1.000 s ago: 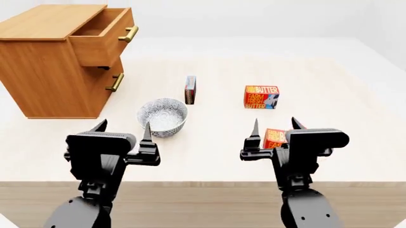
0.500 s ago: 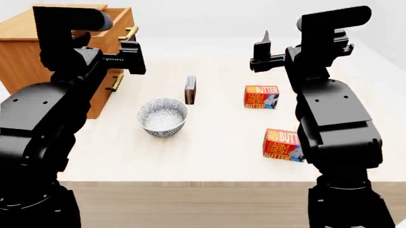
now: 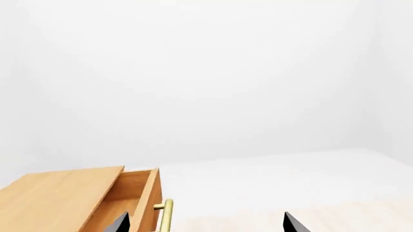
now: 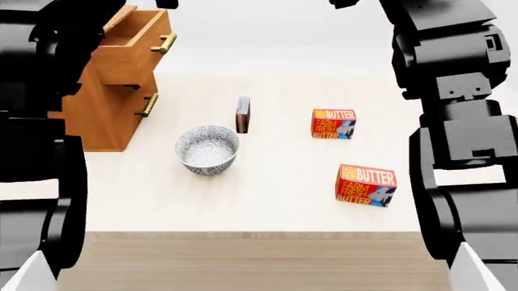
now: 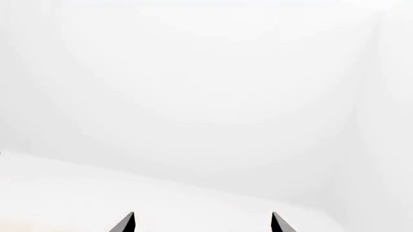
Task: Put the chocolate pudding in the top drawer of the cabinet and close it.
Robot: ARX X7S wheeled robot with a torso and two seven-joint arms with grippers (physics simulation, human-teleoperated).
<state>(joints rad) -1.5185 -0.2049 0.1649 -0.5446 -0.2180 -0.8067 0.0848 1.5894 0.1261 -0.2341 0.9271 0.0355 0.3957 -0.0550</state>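
Reading my feeds: both sets of fingers spread apart and empty — left gripper (image 3: 205,223), right gripper (image 5: 201,222). Chocolate pudding (image 4: 242,114) stands on the bench (image 4: 275,200) behind the bowl (image 4: 207,149); top drawer (image 4: 133,48) of the cabinet (image 4: 101,115) sits pulled out.

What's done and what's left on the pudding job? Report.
Done: the top drawer of the cabinet stands open. In hand: nothing; the left gripper and right gripper are open and empty. Left: the chocolate pudding stands on the table beyond the bowl; grasp it, drawer it, close.
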